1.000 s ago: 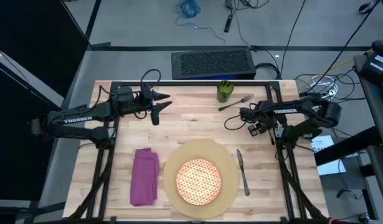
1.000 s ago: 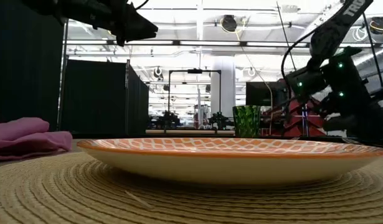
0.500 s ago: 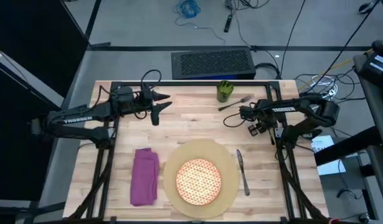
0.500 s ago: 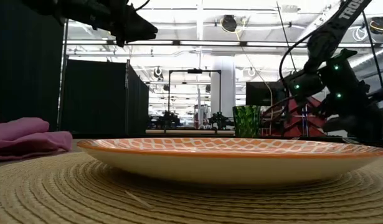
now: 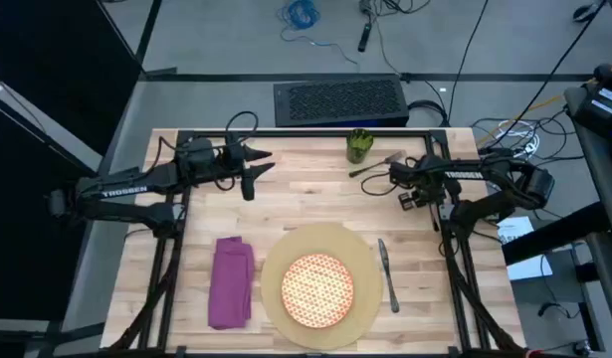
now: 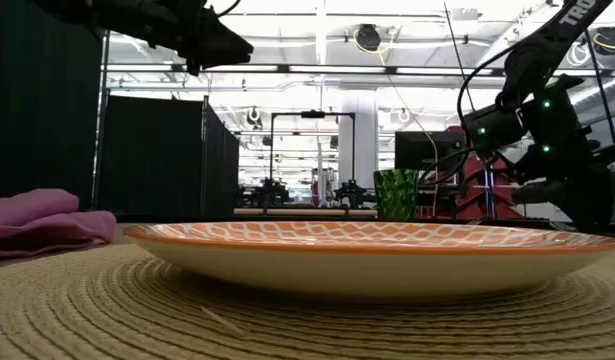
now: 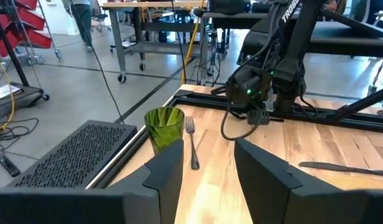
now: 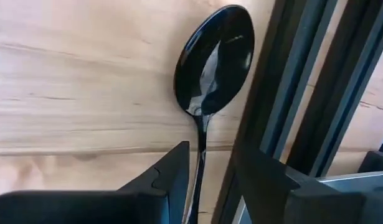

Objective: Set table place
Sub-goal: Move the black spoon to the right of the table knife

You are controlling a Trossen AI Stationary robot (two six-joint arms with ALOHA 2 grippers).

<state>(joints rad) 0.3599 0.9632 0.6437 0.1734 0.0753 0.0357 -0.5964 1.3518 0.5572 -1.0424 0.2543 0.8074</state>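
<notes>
On the pale wood table (image 5: 306,204) lies the round tan mat (image 5: 360,261), with the orange-and-white plate (image 5: 317,288) on it. The purple napkin (image 5: 232,280) lies left of the mat and the knife (image 5: 387,273) right of it. At the far edge the green cup (image 5: 358,146) stands beside the fork (image 5: 373,166). My right gripper (image 8: 207,155) points down, open, over a dark spoon (image 8: 213,59) that lies flat beside a black frame rail. Its fingers stand on either side of the spoon's handle (image 8: 198,146). My left gripper (image 5: 248,189) waits open at the far left.
Black frame rails (image 8: 291,93) run close along the spoon's side. The right arm's mount (image 5: 455,214) stands at the table's right. A dark perforated box (image 5: 337,99) sits behind the far edge. Bare wood lies between the two arms.
My right gripper has moved a little toward the table's far edge and slightly up. It stays open.
</notes>
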